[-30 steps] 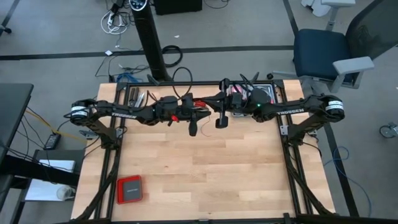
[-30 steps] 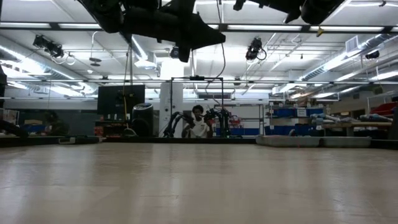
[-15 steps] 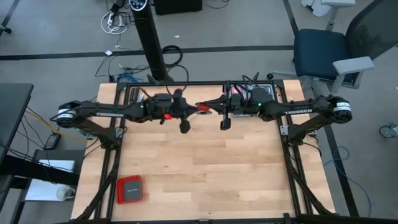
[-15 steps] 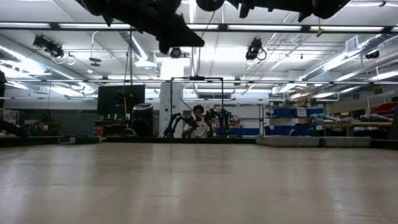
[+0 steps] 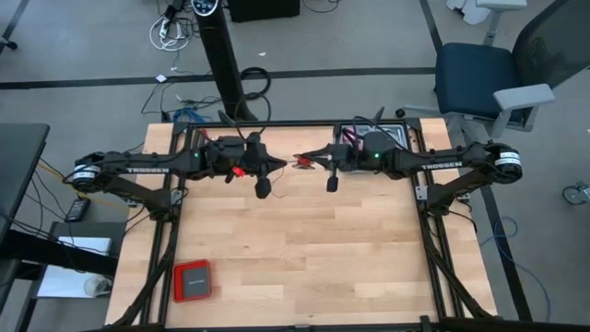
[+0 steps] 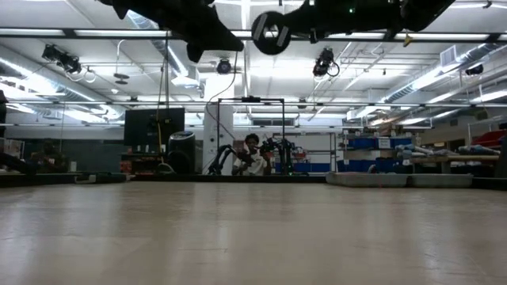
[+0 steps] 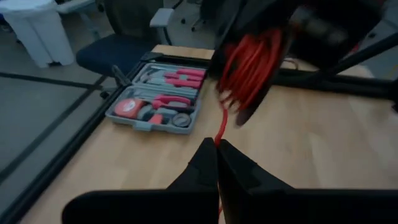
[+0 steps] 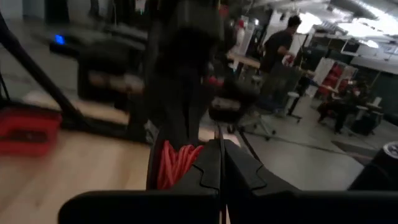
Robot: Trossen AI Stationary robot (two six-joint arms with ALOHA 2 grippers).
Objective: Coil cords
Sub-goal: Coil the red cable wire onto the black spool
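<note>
A thin red cord [image 7: 247, 65], wound around a small dark spool, hangs in the air between two dark robot arms raised above a pale wooden worktop [image 5: 304, 249]. Seen from overhead, the spool [image 5: 302, 162] sits toward twelve o'clock of the worktop's centre, well clear of the wood.

The cord looks very light, soft and limp, more like wire than rope. It will likely sag, slip and spring out of its loops if released, so the best hold is a pinch on the strand itself or on the spool, not at a loose end.

The left hand [image 7: 217, 147] is closed narrow, its two fingers pinching a single red strand that runs up to the spool. The right hand [image 8: 219, 163] is also closed tight, with red loops lying just beside its fingers; it appears to be holding the cord.

A grey tool tray [image 7: 158, 101] with red-handled tools lies at the worktop's twelve o'clock edge. A flat red box [image 5: 192, 279] rests near eight o'clock. A person [image 8: 278, 46] stands in the room beyond.
</note>
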